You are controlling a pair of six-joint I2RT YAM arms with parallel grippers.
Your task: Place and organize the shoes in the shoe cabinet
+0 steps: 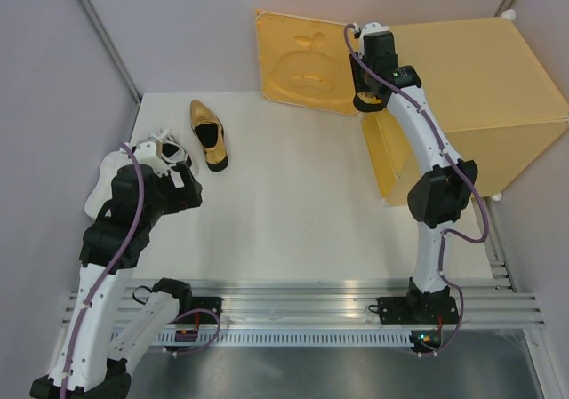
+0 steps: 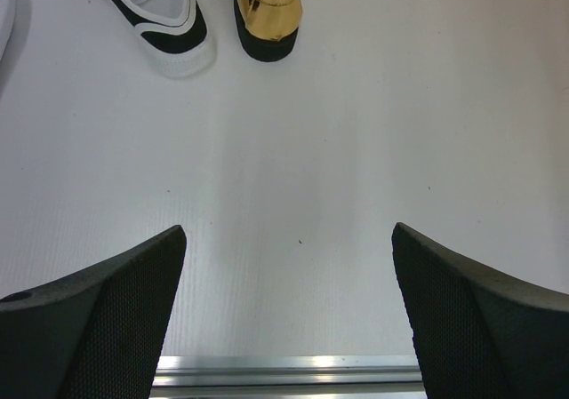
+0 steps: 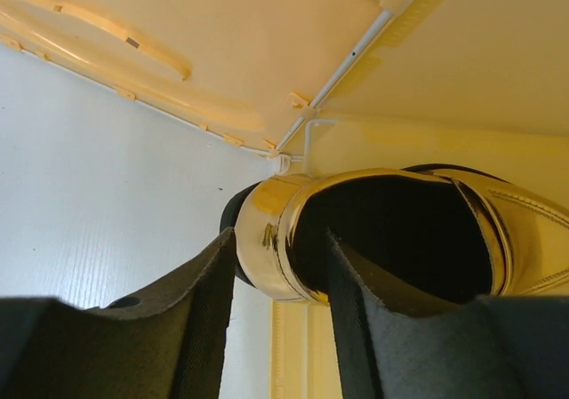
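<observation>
A gold shoe (image 3: 265,205) lies at the front threshold of the yellow shoe cabinet (image 1: 471,97), heel poking out over the white table. My right gripper (image 3: 282,236) is open and straddles the heel wall, one finger outside and one inside the black opening. Beside the left arm on the table lie another gold shoe (image 1: 206,135) and a white laced shoe (image 1: 164,148). These show in the left wrist view as a gold shoe (image 2: 265,12) and a white shoe (image 2: 164,21). My left gripper (image 2: 289,239) hangs open over bare table, empty.
The cabinet door (image 1: 302,61) stands swung open to the left of the cabinet mouth. A further white shoe (image 1: 100,190) lies partly under the left arm. An aluminium rail (image 1: 311,297) runs along the near table edge. Grey walls close in on both sides.
</observation>
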